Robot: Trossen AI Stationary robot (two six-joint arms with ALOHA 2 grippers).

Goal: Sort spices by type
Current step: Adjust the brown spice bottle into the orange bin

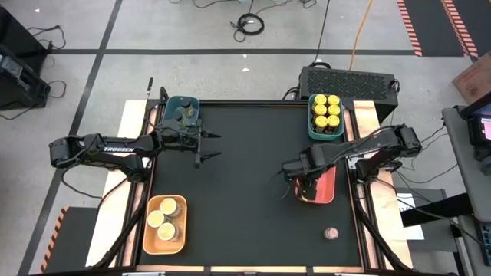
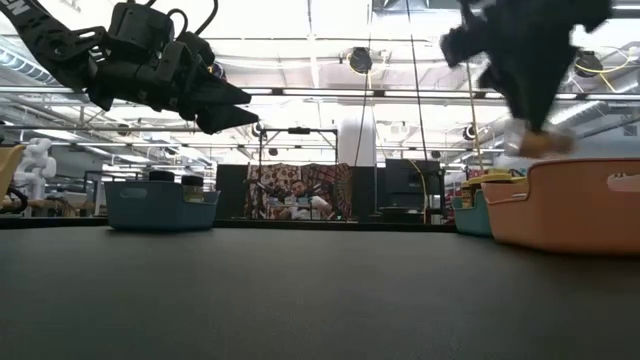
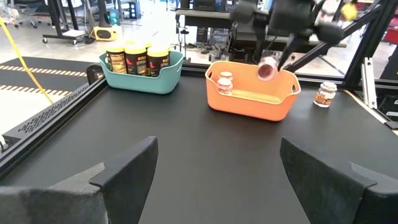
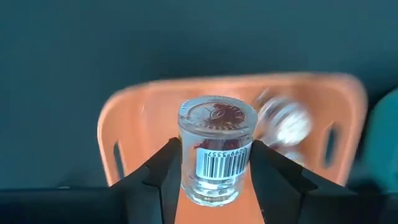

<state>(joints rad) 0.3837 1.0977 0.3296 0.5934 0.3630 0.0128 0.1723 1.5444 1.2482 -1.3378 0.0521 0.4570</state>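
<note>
1. The right gripper [image 4: 214, 171] has its fingers clenched on a tiny pinkish-lidded jar [image 4: 216, 155], carried base-outward with its barcode showing; it hangs directly above the salmon tray [image 1: 328, 184], which I take to be where this kind belongs, since two like jars [image 3: 224, 83] already sit inside that tray.

2. The jar looks held clear of the salmon tray's floor rather than resting on it; my guess is the arm is about to carry it away toward the middle of the table, still held, and the tipped grip may not let the jar land standing.

3. One more small jar [image 1: 331, 232] stands alone on the black table [image 1: 245, 192], near the salmon tray on its side toward the table's front edge; it seems the last stray left to be sorted.

4. Just beyond the salmon tray, at the back edge, the green tray [image 1: 313, 126] holds the yellow-lidded jars [image 1: 326, 110] packed in tidy rows; that group appears finished.

5. Well apart from the salmon tray, across the table, the left gripper [image 1: 209, 146] hovers beside the blue tray [image 1: 190, 102] of dark-lidded jars [image 1: 181, 116]; its fingers are spread and grasp nothing, so it seems to be waiting.

6. The orange tray [image 1: 153, 238] with the tan-lidded jars [image 1: 165, 216] lies at the front corner, likewise well apart from the salmon tray.
</note>
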